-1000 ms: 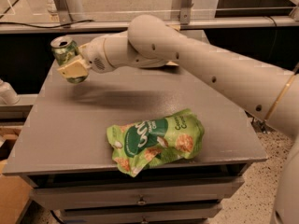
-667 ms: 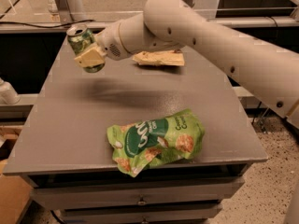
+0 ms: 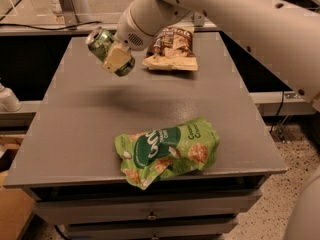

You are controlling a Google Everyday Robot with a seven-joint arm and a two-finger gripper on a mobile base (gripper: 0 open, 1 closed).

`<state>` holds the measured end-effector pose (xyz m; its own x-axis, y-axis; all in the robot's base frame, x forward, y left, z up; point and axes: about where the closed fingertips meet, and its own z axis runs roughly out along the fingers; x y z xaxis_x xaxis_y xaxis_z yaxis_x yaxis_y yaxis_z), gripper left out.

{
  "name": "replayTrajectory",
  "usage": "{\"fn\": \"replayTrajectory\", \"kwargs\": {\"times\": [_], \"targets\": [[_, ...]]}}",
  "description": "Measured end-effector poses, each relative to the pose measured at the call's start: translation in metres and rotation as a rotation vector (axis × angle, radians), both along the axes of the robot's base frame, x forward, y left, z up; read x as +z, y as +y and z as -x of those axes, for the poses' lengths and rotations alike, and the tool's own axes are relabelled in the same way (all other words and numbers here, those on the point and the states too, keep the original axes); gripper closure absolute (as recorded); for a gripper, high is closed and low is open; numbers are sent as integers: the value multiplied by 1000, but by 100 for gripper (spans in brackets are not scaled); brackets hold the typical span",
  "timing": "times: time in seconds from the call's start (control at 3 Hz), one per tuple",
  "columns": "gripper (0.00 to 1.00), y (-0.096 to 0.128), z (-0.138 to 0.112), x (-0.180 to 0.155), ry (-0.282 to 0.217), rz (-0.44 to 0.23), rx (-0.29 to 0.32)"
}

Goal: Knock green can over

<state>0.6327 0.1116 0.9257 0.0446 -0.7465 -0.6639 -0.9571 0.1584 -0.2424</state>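
Camera view finding: my gripper [image 3: 118, 60] is clamped across the green can [image 3: 101, 39], holding it tilted, silver top to the left, clear of the grey table [image 3: 75, 129] above its far-left part. Judgement: the slant suits laying it on its side there, well apart from the green snack bag [image 3: 167, 149] at the front; the brown bag [image 3: 172, 51] lies just beside.

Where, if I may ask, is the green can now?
Camera view, upper left: the green can is tilted in the gripper over the table, beside the brown bag.
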Motion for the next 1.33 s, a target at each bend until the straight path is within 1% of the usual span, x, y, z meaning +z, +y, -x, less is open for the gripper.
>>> {"fn": "replayTrajectory", "kwargs": {"times": [0.33, 0.67, 1.0, 1.33], "targets": [[100, -14, 18, -24, 8, 220, 69], [100, -27, 34, -50, 18, 418, 121], [100, -37, 47, -68, 25, 563, 163], [83, -41, 54, -80, 34, 637, 183]]}}
